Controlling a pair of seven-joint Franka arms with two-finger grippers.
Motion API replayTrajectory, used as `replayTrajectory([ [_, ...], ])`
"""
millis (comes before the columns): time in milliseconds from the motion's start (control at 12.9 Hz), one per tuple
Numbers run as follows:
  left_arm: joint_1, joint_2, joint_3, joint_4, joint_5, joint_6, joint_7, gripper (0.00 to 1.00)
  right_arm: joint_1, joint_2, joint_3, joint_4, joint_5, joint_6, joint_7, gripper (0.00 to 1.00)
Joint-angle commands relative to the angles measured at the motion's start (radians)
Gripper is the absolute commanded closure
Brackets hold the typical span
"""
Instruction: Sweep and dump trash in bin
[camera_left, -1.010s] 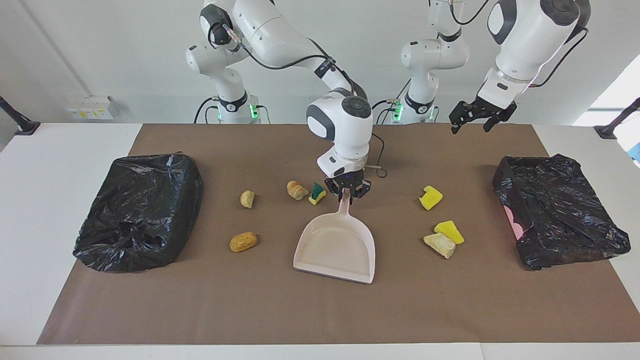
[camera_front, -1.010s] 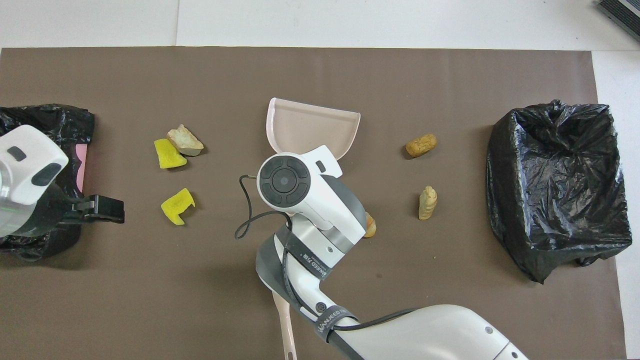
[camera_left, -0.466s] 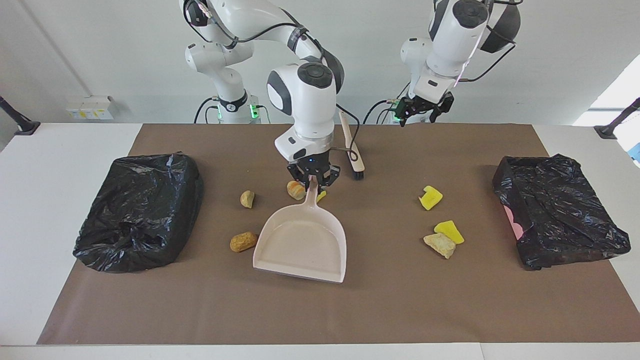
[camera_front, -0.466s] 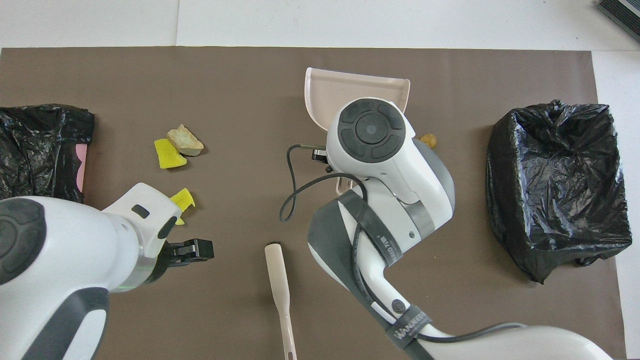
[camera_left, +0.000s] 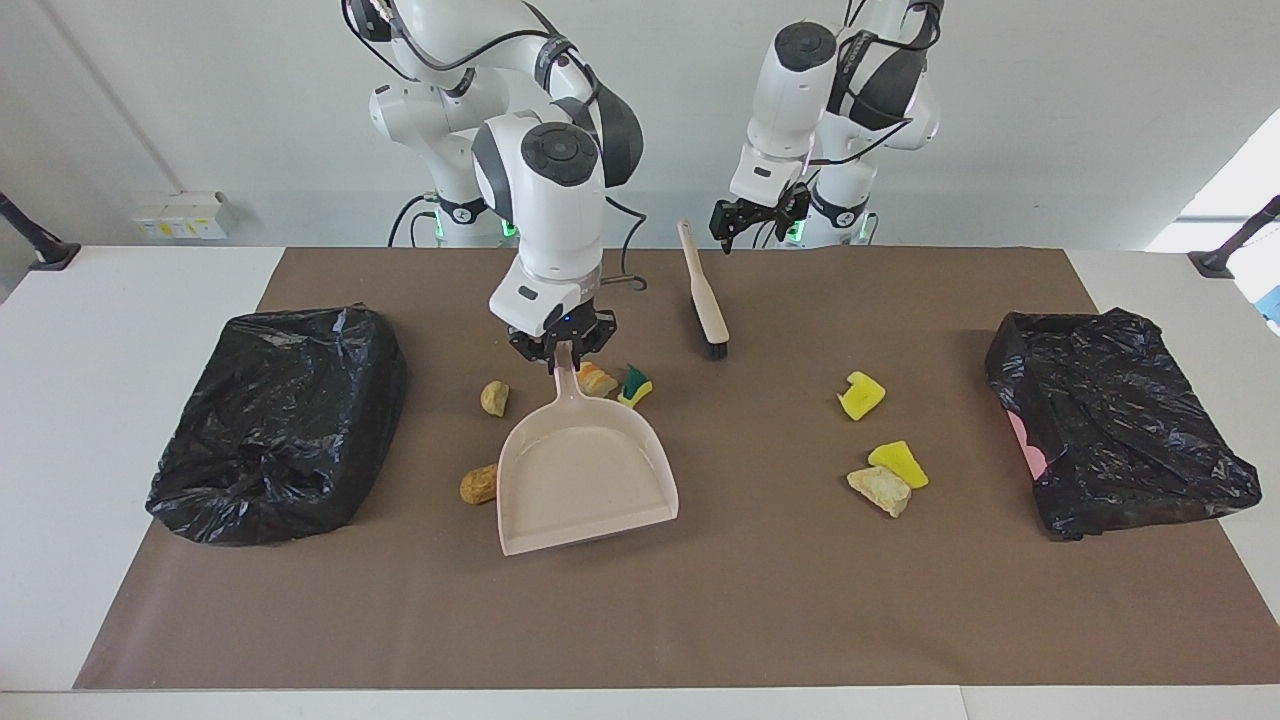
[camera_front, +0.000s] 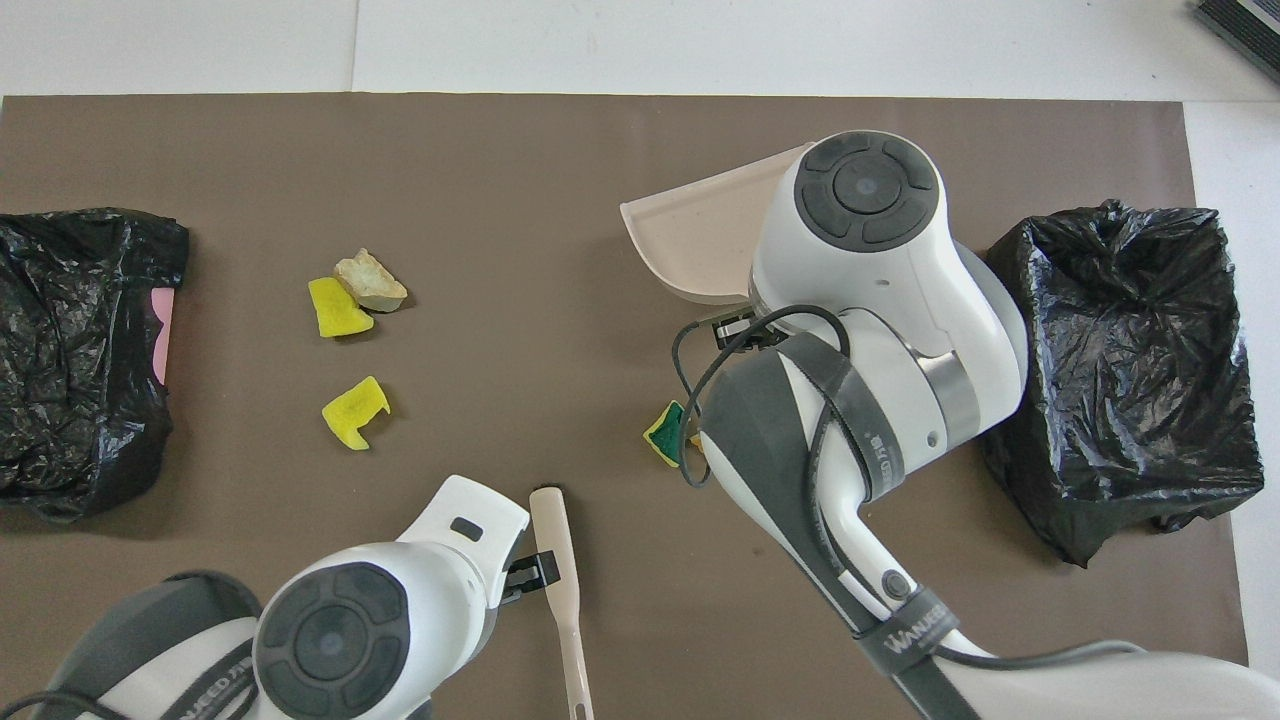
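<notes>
My right gripper (camera_left: 560, 352) is shut on the handle of the beige dustpan (camera_left: 585, 480), which is held up above the brown mat; in the overhead view the pan (camera_front: 700, 240) shows past my right arm. Trash lies around it: a tan chunk (camera_left: 494, 397), another (camera_left: 479, 484) partly hidden behind the pan, a bread piece (camera_left: 597, 379) and a green-backed sponge (camera_left: 634, 385). Toward the left arm's end lie yellow sponges (camera_left: 861, 395) (camera_left: 899, 462) and a tan chunk (camera_left: 878, 490). My left gripper (camera_left: 757, 215) is open over the bristle end of the brush (camera_left: 703, 295).
A black bag-lined bin (camera_left: 280, 430) lies at the right arm's end of the mat, another (camera_left: 1120, 420) at the left arm's end with pink showing. A cable loops from my right wrist. The brush (camera_front: 557, 560) lies close to the robots.
My right gripper lifted and carried the dustpan toward the right arm's end and turned it. My left arm swung from near its bin to over the brush's bristle end.
</notes>
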Motion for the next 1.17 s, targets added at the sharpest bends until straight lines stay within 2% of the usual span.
replayTrajectory([
  [0, -0.118, 0.041, 0.02, -0.105, -0.008, 0.138, -0.081, 0.0, -0.01, -0.032, 0.008, -0.022, 0.014, -0.052, -0.22, 1.0],
  [233, -0.218, 0.129, 0.02, -0.123, -0.008, 0.223, -0.112, 0.0, -0.008, -0.046, 0.008, -0.029, 0.007, -0.095, -0.396, 1.0],
  [389, -0.239, 0.125, 0.016, -0.161, -0.011, 0.24, -0.112, 0.0, -0.014, -0.052, 0.01, -0.042, 0.014, -0.084, -0.54, 1.0],
  [622, -0.295, 0.115, 0.016, -0.183, -0.05, 0.263, -0.111, 0.0, -0.017, -0.092, 0.008, -0.12, 0.009, -0.077, -0.718, 1.0],
  [777, -0.325, 0.12, 0.018, -0.209, -0.051, 0.336, -0.112, 0.0, -0.03, -0.092, 0.008, -0.122, 0.009, -0.077, -0.737, 1.0],
  [932, -0.326, 0.117, 0.018, -0.212, -0.051, 0.332, -0.102, 0.28, -0.034, -0.092, 0.008, -0.123, 0.011, -0.078, -0.764, 1.0],
  [1088, -0.325, 0.12, 0.02, -0.208, -0.051, 0.318, -0.092, 0.89, -0.034, -0.092, 0.008, -0.123, 0.011, -0.078, -0.803, 1.0],
])
